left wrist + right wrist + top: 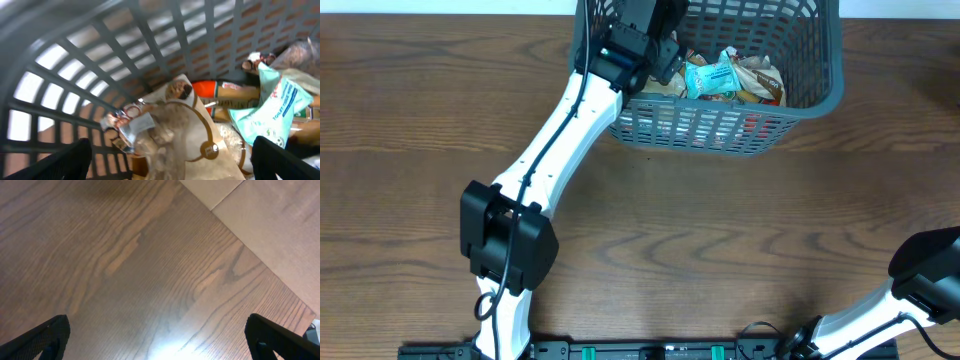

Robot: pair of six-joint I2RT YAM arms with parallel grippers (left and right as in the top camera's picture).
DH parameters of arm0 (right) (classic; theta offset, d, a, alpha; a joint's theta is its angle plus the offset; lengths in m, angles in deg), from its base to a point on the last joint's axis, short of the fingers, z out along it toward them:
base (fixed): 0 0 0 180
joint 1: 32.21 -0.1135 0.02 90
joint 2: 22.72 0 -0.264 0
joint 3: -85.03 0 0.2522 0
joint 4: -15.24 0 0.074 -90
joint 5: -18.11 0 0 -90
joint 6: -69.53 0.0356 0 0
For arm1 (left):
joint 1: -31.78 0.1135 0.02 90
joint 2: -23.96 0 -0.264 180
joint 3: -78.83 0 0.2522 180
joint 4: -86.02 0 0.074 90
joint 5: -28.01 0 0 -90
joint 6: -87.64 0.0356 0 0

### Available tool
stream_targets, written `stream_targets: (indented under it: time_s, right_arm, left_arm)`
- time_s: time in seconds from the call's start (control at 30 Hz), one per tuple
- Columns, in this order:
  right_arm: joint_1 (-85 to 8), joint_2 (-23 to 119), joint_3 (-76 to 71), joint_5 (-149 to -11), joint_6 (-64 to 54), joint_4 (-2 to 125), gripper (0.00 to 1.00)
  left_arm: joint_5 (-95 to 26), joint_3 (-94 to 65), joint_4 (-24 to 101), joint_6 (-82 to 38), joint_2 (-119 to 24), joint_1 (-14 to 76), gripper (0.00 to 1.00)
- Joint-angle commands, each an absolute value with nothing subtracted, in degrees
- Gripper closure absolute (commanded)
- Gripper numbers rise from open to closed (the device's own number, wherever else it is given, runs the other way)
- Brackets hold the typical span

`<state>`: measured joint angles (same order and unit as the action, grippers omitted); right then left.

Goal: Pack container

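The dark grey-blue lattice container point(810, 95) stands at the table's far edge, holding several snack packets. A teal packet point(712, 76) lies on top. My left gripper point(665, 40) is inside the container at its left end. In the left wrist view it is open point(170, 167), fingers spread wide over a tan and clear packet point(175, 132), with the teal packet point(272, 107) and an orange-capped packet point(205, 89) to the right. The container's wall point(75, 65) fills the left. My right gripper point(160, 340) is open and empty above bare wood; its arm point(920, 275) is at the lower right.
The wooden table point(720, 230) stretches in front of the container. In the right wrist view, the table's edge point(250, 247) runs diagonally with pale floor beyond. The left arm's base point(505, 240) stands at the near left.
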<state>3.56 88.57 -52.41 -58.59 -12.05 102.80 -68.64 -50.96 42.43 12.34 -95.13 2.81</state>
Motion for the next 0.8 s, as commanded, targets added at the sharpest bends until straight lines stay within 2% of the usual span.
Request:
stream_targets:
  time_s: [0.0,0.47,0.6,0.77]
  right_arm:
    - [3.9,89.0,-52.2,-58.4,-12.9,102.7,0.01]
    - [3.9,89.0,-52.2,-58.4,-12.9,102.7,0.01]
    - [3.9,89.0,-52.2,-58.4,-12.9,102.7,0.01]
    - [3.9,89.0,-52.2,-58.4,-12.9,102.7,0.01]
  left_arm:
    - [-70.5,-54.5,41.8,14.0,-90.7,3.1,0.10]
    - [-70.7,-54.7,35.4,14.0,-71.2,3.1,0.10]
    - [-71.9,-54.7,28.1,13.9,-65.2,3.1,0.10]
    - [-80.7,-54.7,15.2,13.4,-60.3,3.1,0.10]
